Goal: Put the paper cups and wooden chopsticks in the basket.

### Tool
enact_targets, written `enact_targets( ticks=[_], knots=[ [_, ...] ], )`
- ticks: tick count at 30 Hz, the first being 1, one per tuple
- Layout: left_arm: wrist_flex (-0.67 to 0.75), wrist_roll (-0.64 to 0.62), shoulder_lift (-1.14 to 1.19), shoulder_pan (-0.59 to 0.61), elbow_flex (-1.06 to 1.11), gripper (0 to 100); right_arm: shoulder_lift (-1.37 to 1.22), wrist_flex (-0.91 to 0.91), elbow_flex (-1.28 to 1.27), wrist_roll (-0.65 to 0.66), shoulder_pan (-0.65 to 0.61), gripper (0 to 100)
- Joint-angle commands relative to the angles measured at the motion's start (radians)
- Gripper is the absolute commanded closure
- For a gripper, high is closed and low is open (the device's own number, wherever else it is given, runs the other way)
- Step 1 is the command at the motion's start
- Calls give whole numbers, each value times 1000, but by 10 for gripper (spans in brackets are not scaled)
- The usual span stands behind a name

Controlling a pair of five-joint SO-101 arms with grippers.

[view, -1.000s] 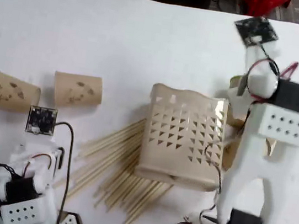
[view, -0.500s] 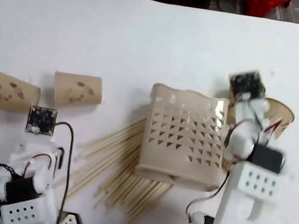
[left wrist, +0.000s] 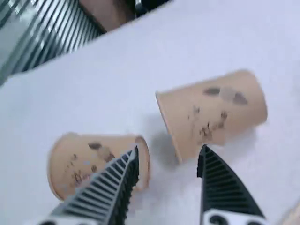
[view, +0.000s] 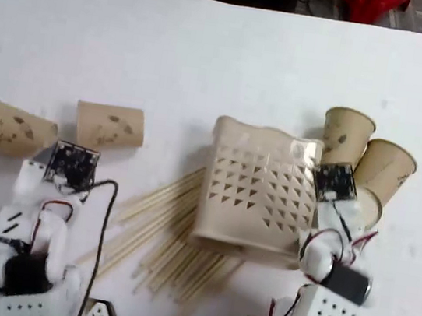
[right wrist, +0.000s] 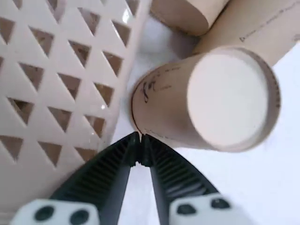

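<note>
On the white table (view: 209, 56) I see nothing of the job done yet. The cream plastic basket (view: 258, 188), its wall cut with triangular holes, lies on its side in the middle. I can make out nothing in it, though most of its inside is hidden from me.

Two tan paper cups with brown flecks lie on their sides well to its left, near each other: the outer cup (view: 14, 129) and the inner cup (view: 109, 126). Three more tan cups crowd the basket's right side: the far cup (view: 346, 134), the middle cup (view: 385, 168) and the near cup (right wrist: 206, 101), which lies just beside the basket wall. The pale wooden chopsticks (view: 158, 225) lie fanned in a heap on the table at the basket's near left corner. By my reckoning all five cups and every stick are left to move.

The left arm sits folded low at the near left edge, wrist aimed at the left pair. The left end effector (left wrist: 169, 152) is spread wide and holds nothing, its jaws framing the gap between those two cups.

The right arm sits tucked beside the basket. The right end effector (right wrist: 140, 139) is closed tip to tip on nothing, pointing between the basket wall and the near cup.
</note>
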State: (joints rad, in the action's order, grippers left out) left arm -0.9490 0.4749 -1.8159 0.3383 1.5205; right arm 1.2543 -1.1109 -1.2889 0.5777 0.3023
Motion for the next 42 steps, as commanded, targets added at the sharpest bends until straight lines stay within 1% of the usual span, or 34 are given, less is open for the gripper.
enact_targets(
  ticks=[1, 3, 5, 8, 11, 15, 19, 21, 25, 28, 30, 34, 38, 42],
  knots=[
    [-26, -72, 139, -119, -325, 789, 174, 13, -129, -14, 42, 981],
    [-32, -97, 315, -183, -462, 789, 252, 13, -199, -12, 45, 981],
    [-52, -150, 532, -249, -621, 787, 331, 12, -252, -11, 48, 981],
    [-89, -253, 878, -364, -914, 786, 441, -33, -288, -12, 70, 981],
    [-130, -359, 1199, -443, -1223, 786, 549, -96, -304, -17, 111, 981],
    [-169, -471, 1573, -522, -1568, 785, 538, -101, -307, -15, 113, 981],
    [-198, -542, 1877, -579, -1846, 784, 549, -101, -307, -18, 104, 981],
    [-199, -545, 2011, -605, -1961, 784, 549, -101, -307, -20, 81, 981],
    [-199, -552, 2264, -631, -2148, 784, 549, -101, -308, -20, 74, 981],
    [-238, -612, 2420, -631, -2292, 750, 549, -101, -308, -20, 74, 981],
    [-307, -617, 2513, -630, -2403, 726, 549, -101, -313, -17, 74, 981],
    [-448, -606, 2681, -618, -2622, 721, 549, -101, -313, -17, 74, 981],
    [-595, -520, 2826, -616, -2805, 722, 549, -101, -313, -15, 74, 981],
    [-717, -430, 2934, -613, -2941, 722, 549, -101, -313, -15, 74, 981]
  ],
)
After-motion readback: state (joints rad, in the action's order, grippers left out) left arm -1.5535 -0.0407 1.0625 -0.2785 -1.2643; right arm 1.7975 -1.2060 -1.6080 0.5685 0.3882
